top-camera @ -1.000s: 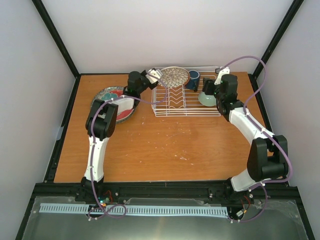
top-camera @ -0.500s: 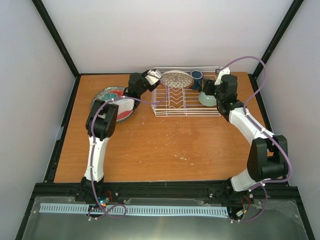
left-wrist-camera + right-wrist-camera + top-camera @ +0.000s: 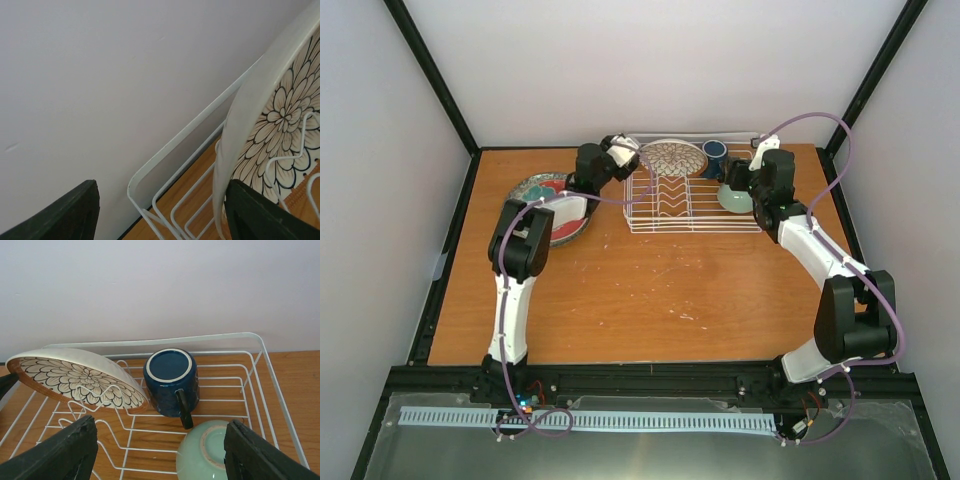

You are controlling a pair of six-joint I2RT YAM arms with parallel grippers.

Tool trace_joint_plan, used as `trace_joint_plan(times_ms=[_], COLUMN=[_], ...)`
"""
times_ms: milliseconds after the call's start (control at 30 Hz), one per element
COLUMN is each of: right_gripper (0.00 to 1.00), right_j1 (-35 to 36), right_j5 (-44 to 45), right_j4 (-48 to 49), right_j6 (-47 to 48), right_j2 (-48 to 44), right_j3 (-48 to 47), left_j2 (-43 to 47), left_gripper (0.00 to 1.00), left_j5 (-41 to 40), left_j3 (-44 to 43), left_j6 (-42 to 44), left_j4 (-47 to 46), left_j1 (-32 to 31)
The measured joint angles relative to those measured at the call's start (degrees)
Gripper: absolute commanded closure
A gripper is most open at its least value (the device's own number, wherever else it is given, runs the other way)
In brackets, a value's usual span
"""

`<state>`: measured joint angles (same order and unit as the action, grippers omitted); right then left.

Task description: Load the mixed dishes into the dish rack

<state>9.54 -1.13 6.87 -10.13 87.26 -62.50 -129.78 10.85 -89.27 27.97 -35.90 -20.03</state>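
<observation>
Leaning across the prongs at the upper left of the rack (image 3: 705, 212), the petal plate (image 3: 75, 377) sits tilted. Its patterned face can be seen from above.

Left tool (image 3: 160, 215): jaws spread wide. The plate's rim comes down just inside the right-hand finger (image 3: 260, 212). Cannot tell whether rim and finger touch. The other finger is well apart from the plate, so nothing is clamped. The white wall fills the upper left of this view, with the rack's corner wires below it.

Blue mug (image 3: 170, 377): in the rack just right of the plate, base up, handle pointing toward the bottom of the right wrist view.

Green cup (image 3: 207, 455): base up, low in the frame, just below the mug's handle. In the top view it sits at the right end of the rack.

Right tool (image 3: 160, 440): jaws wide open, one finger at each lower corner of the frame. The cup lies between them, nearer the right-hand finger, and is not gripped.

Stacked plates (image 3: 542, 186): on the surface (image 3: 650, 290) at the left of the top view, outside the rack. The left arm partly covers them, and teal and red show.
</observation>
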Motion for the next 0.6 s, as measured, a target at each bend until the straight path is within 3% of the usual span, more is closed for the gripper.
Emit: trace_joint_plan(times_ms=[233,467,600], right_gripper=[0.31,0.31,0.3], right_j1=[0.0,0.0,0.0], right_j5=[-0.66,-1.25,-1.27], right_j4=[0.02,0.07,0.22], right_j6=[-0.02,-0.07,-0.07], right_j2=[0.09,0.48,0.79], right_j3=[0.0,-0.02,-0.02], left_j2=[8.61,18.82,19.41], left_gripper=[0.28,0.25,0.39], left_j5=[3.69,6.12,6.21], left_j3=[0.33,-1.75,-8.61], left_j6=[-5.92,-9.94,-10.73], left_j4=[7.93,17.0,28.24], left_j1=[2.73,10.38,15.8])
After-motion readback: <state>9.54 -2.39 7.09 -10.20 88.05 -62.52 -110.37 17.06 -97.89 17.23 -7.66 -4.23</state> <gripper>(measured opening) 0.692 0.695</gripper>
